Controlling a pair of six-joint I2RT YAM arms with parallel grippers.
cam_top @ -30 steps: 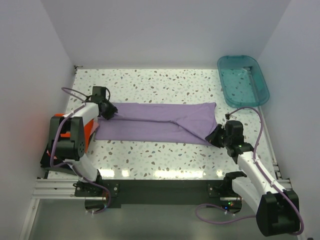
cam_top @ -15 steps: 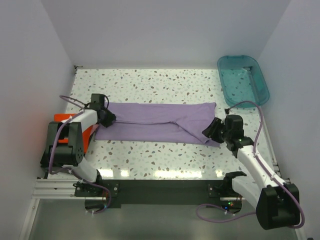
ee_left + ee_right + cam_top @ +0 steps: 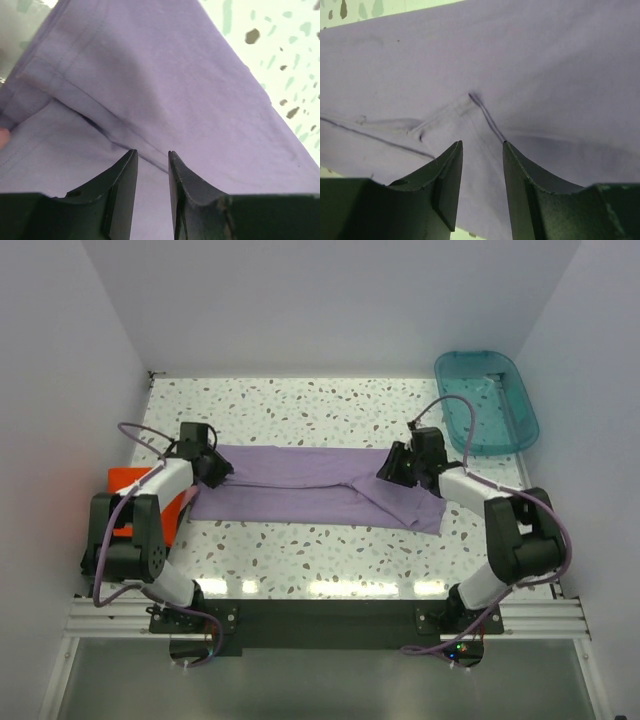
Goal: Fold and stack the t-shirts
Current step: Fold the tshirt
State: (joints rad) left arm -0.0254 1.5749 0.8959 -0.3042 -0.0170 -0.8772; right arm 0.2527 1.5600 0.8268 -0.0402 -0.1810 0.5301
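Lavender t-shirt [image 3: 300, 485] lies as a long folded band across the middle of the speckled table [image 3: 300, 410] — the left gripper [image 3: 215, 470] at its left end, the right gripper [image 3: 390, 468] over its right part. Each gripper's fingers stand apart just above the cloth, with nothing pinched between them. A teal tub [image 3: 487, 400] sits at the far right corner.

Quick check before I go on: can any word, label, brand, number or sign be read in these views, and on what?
None: no readable text in any of the three views.
Purple t-shirt: plain cloth with seams only, no print or tag showing.
Teal tub: no label visible.
Orange cloth: mostly hidden behind the left arm; nothing printed on the part that shows.
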